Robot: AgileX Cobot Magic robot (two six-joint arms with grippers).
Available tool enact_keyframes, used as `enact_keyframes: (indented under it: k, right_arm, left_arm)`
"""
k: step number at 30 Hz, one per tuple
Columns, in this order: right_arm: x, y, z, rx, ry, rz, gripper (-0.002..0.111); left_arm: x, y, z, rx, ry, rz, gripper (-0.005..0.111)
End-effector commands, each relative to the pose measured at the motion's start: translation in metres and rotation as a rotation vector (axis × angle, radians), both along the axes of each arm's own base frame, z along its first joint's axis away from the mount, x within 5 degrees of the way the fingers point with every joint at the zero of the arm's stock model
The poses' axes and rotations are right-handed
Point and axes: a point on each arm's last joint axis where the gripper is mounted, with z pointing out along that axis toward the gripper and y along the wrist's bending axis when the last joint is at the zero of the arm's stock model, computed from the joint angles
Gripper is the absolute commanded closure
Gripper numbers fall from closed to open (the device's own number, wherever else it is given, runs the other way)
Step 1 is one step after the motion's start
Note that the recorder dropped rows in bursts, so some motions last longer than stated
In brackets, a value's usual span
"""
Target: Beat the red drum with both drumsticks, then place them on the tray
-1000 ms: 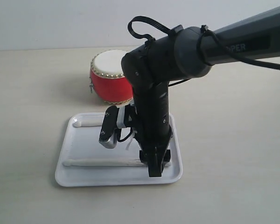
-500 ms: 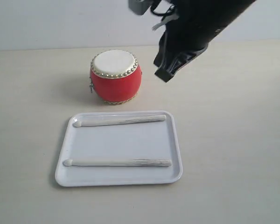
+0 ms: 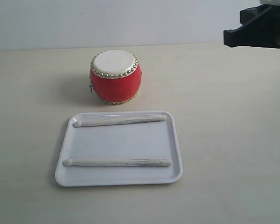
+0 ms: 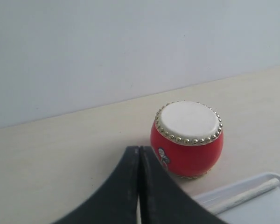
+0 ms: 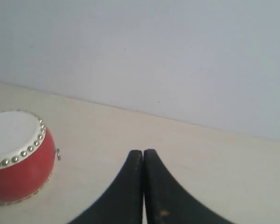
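- Though pressed together tip to tip, pinching nothing — true of the left pincer and of the right pincer alike.
- Ahead of the left pincer's tips and a little to one side: the red drum, upright, cream skin up. Closer in, a corner of the tray with the end of one stick lying in it.
- Further off from the right pincer, ahead and off to the side: the red drum again, only partly in frame. No tray to be seen from there.
- Well apart from both pincers, flat inside the tray's rim: the drumsticks — one along the edge nearer the drum, one along the opposite edge, roughly parallel, not touching.
- Judged done: the putting-down. Beating: cannot be told from the drum's look. Seemingly nothing left to carry.
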Motion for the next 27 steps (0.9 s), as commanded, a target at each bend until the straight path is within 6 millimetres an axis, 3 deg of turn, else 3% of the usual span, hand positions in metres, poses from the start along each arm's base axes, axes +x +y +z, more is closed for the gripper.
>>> enact_keyframes:
  k: [1,5,9,21,27]
  right_arm:
    - [-0.002,-0.006,0.0,0.073,-0.028,-0.065,0.108]
    - [-0.002,-0.006,0.0,0.087,-0.023,-0.071,0.108]
    - [-0.002,-0.007,-0.001,0.247,0.025,-0.127,0.108]
    - [-0.002,-0.007,-0.001,0.25,0.024,-0.129,0.108]
    - [-0.002,-0.007,-0.001,0.25,0.024,-0.129,0.108]
  left_arm:
    - [-0.008,0.002,0.001,-0.002,-0.025,-0.006,0.107]
    - [-0.008,0.002,0.001,-0.001,-0.023,-0.006,0.107]
    - [-0.008,0.002,0.001,-0.001,-0.023,-0.006,0.107]
    - [-0.008,0.004,0.001,-0.004,-0.022,-0.001,0.107]
    - [-0.034,0.024,0.012,-0.228,-0.06,0.023,0.107]
